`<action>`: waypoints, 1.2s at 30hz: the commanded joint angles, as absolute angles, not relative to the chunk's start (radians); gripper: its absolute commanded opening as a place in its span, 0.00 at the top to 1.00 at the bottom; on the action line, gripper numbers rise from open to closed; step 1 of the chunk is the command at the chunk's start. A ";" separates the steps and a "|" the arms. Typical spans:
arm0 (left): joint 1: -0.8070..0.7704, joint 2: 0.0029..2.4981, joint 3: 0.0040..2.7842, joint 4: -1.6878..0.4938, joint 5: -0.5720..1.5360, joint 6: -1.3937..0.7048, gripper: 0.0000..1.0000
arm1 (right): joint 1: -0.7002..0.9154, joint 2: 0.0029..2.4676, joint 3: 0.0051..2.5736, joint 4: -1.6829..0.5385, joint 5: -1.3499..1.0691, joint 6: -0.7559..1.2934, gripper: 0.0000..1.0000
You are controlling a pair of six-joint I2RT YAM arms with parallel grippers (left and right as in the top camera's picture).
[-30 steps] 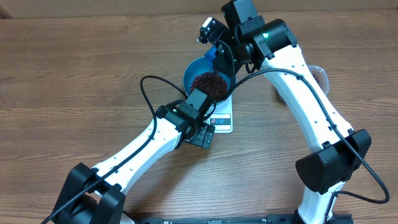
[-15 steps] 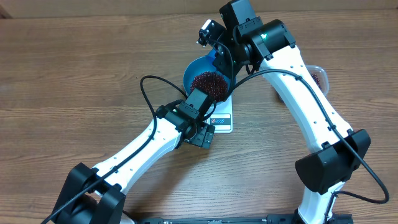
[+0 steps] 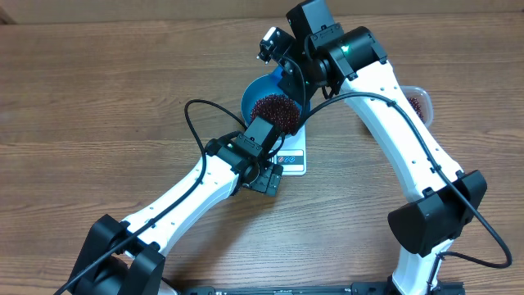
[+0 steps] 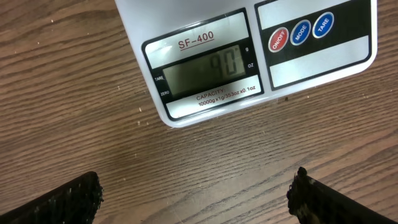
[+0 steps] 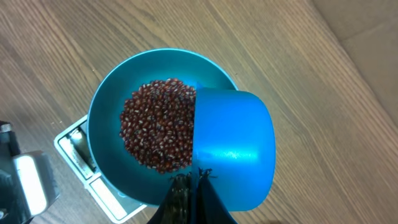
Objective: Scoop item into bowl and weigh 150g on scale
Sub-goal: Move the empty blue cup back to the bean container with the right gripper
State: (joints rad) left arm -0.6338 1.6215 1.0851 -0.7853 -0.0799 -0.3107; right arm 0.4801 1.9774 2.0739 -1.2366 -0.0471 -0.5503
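Wood-grain boards in a warm brown cover the whole table (image 3: 98, 90), and a paler tan band runs along its far edge. Both arm bases stand at the near edge. The left arm (image 3: 188, 197) reaches from the near left corner toward the middle, with a black cable (image 3: 190, 123) looping over it. The left gripper (image 4: 196, 199) hangs just above the bare wood, pointing down, with its two dark fingers (image 4: 62, 202) spread wide apart and holding nothing. Just beyond them sits the scale (image 3: 293, 160), flat and white, its front edge facing the near side. Its grey display (image 4: 205, 71) shows faint digits that are hard to read, and beside it are one red button and two blue buttons (image 4: 300, 31). The blue bowl (image 3: 255, 92) stands on the scale and overhangs its far part, so only the front strip shows. Inside the bowl lies a loose heap of dark red-brown beans (image 5: 158, 124), covering most of the bottom. Over the right part of the bowl's rim hangs a small blue scoop (image 5: 233, 146), tipped so that only its smooth outer wall shows. The right gripper (image 5: 189, 193) has its fingers clamped tight on the scoop's handle. Near the right edge, partly hidden behind the right arm (image 3: 409, 156), sits a clear tub (image 3: 417, 100) with more beans in it.
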 commanded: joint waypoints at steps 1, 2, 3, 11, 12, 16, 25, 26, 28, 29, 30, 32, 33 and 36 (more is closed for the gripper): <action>-0.628 1.622 1.075 -0.785 -0.088 -0.292 0.00 | 0.487 1.939 2.101 -1.236 -0.007 -0.546 0.96; -0.628 1.622 1.075 -0.786 -0.088 -0.292 0.01 | 0.487 1.939 2.101 -1.235 -0.001 -0.546 0.96; -0.628 1.622 1.075 -0.786 -0.088 -0.292 0.01 | 0.487 1.940 2.101 -1.231 -0.003 -0.531 0.96; -0.628 1.622 1.075 -0.786 -0.088 -0.292 0.00 | 0.487 1.940 2.100 -1.236 -0.019 -0.500 0.96; -0.628 1.622 1.075 -0.786 -0.088 -0.292 0.00 | 0.487 1.940 2.100 -1.235 -0.020 -0.498 0.96; -0.628 1.622 1.075 -0.785 -0.088 -0.292 0.01 | 0.487 1.940 2.100 -1.233 -0.027 -0.498 0.96; -0.628 1.622 1.075 -0.786 -0.088 -0.292 0.01 | 0.406 1.940 2.100 -1.198 -0.031 -0.206 0.96; -0.628 1.622 1.075 -0.786 -0.088 -0.292 0.00 | 0.392 1.940 2.100 -1.198 -0.036 -0.187 0.96; -0.628 1.622 1.075 -0.786 -0.088 -0.292 0.01 | 0.362 1.940 2.100 -1.203 -0.039 -0.147 0.96; -0.628 1.622 1.075 -0.786 -0.088 -0.292 0.01 | 0.344 1.940 2.100 -1.211 -0.039 -0.125 0.96; -0.628 1.622 1.075 -0.786 -0.088 -0.292 0.00 | 0.327 1.940 2.100 -1.219 -0.039 -0.110 0.96; -0.628 1.622 1.075 -0.786 -0.088 -0.292 0.00 | 0.292 1.940 2.100 -1.239 -0.039 -0.092 0.96; -0.628 1.622 1.075 -0.786 -0.088 -0.292 0.00 | 0.272 1.940 2.100 -1.251 -0.039 -0.082 0.96; -0.628 1.622 1.075 -0.786 -0.088 -0.292 0.00 | 0.217 1.940 2.100 -1.276 -0.039 -0.075 0.96</action>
